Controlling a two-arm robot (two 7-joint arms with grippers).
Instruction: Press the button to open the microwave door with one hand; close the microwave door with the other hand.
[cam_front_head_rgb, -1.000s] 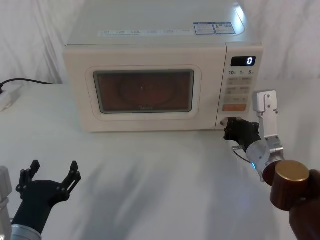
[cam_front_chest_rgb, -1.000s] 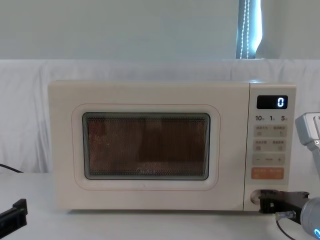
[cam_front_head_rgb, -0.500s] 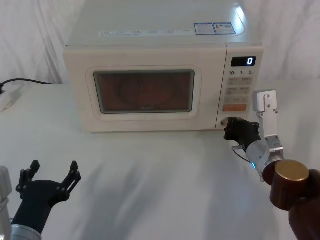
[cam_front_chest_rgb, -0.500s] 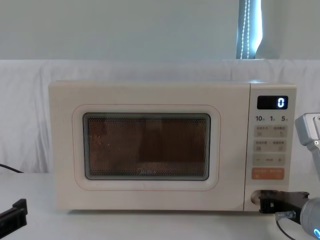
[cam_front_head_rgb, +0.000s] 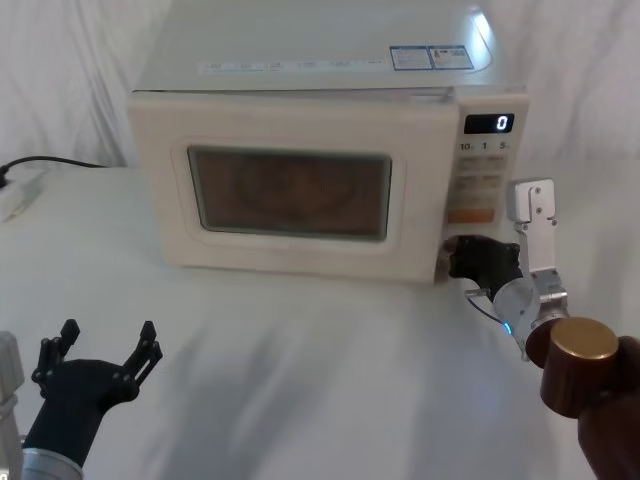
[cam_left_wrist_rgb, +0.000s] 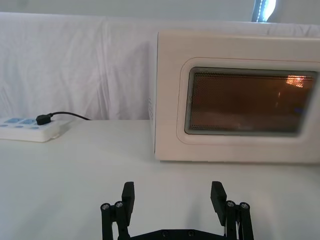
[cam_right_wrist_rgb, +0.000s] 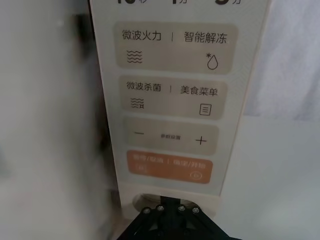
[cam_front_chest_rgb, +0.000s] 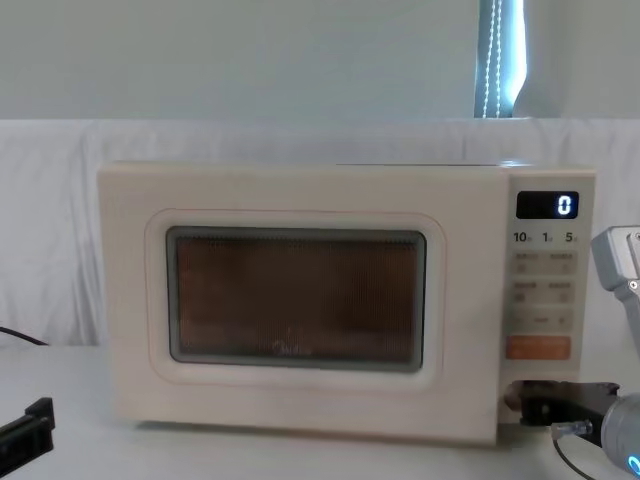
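The microwave door (cam_front_head_rgb: 290, 190) has sprung ajar.

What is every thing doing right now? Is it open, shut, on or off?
Door: popped ajar, right edge swung out.
Button: right gripper pressed against it.
Display: lit, shows 0.
Left gripper: open, idle above the table.
Power strip: one plug in.
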